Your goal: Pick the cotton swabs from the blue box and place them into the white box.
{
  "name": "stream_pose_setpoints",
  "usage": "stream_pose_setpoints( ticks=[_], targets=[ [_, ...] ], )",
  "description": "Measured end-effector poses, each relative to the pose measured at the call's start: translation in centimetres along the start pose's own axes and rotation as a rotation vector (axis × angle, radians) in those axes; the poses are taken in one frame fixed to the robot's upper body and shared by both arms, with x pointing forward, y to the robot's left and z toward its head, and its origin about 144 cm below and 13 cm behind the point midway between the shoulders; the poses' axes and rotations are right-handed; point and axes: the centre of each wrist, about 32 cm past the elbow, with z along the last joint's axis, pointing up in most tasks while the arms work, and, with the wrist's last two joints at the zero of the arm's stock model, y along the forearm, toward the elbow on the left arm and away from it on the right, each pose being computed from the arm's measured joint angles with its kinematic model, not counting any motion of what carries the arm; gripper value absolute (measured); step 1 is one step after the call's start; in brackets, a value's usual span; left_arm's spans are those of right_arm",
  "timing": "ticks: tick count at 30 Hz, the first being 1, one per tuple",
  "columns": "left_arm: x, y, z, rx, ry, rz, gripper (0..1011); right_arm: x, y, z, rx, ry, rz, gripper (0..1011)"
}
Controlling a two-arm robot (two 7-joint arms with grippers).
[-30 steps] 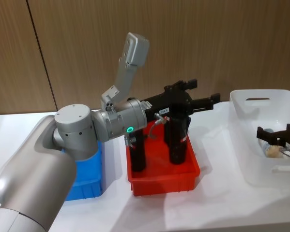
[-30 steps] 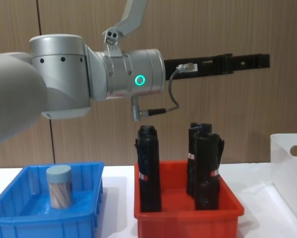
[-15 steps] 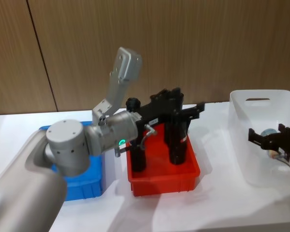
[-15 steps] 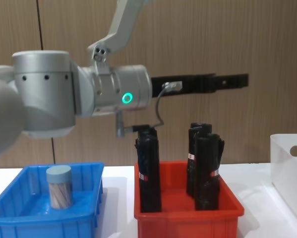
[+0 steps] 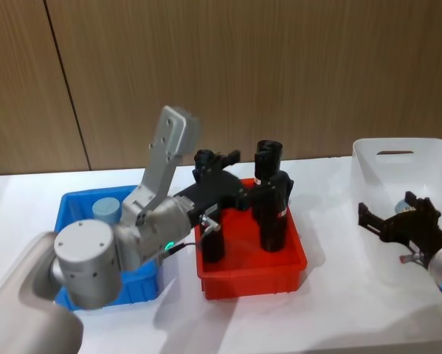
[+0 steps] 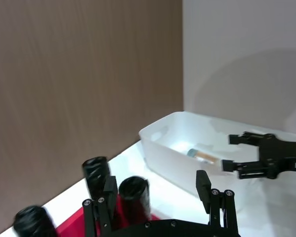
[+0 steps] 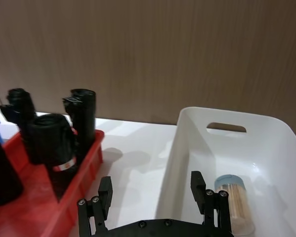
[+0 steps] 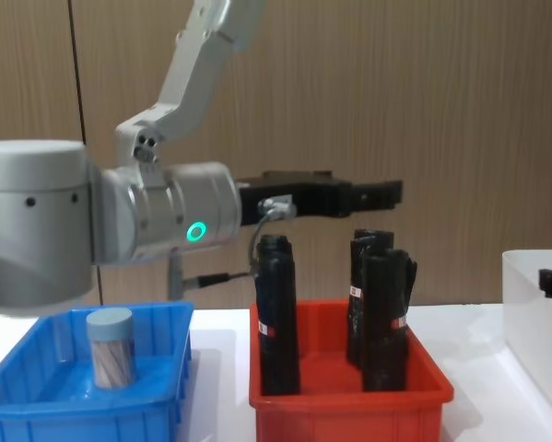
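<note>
one cotton swabs [image 8: 110, 347] jar stands in the blue box [image 8: 73, 419], another lies in the white box [image 7: 259, 143]. left gripper [image 8: 377, 193], jaws apart over the red bin [image 8: 349, 405], seems bound 9 o'clock for the standing jar; right gripper [image 7: 151, 185], also apart and empty, hovers beside the white box.

Red bin [image 5: 250, 282] sits on the white table [image 5: 339, 317] with 3 black rolls standing upright in it. 1 roll [image 8: 277, 313] is off by itself on the bin's left side. The other 2 are bunched on the right, 1 [image 8: 387, 318] in front of the other [image 8: 366, 247], can't tell if they touch. They've got small red-white labels partway up. Behind it all is a brown wood-panel wall [image 5: 294, 66] with a dark vertical seam.
</note>
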Motion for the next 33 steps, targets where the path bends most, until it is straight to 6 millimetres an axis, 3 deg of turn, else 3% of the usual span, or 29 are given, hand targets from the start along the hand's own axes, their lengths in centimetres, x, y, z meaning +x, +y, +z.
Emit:
stream_pose_setpoints(
  ticks=[20,33],
  targets=[
    [-2.9,4.7,-2.3,0.003,-0.114,0.221,1004,-5.0,-5.2,-0.1,0.163,0.002,0.124,1001],
    [-5.2,7.5,-3.1,-0.012,-0.182,0.345,1004,-5.6,-5.9,-0.1,0.183,0.007,0.139,1001]
  ],
)
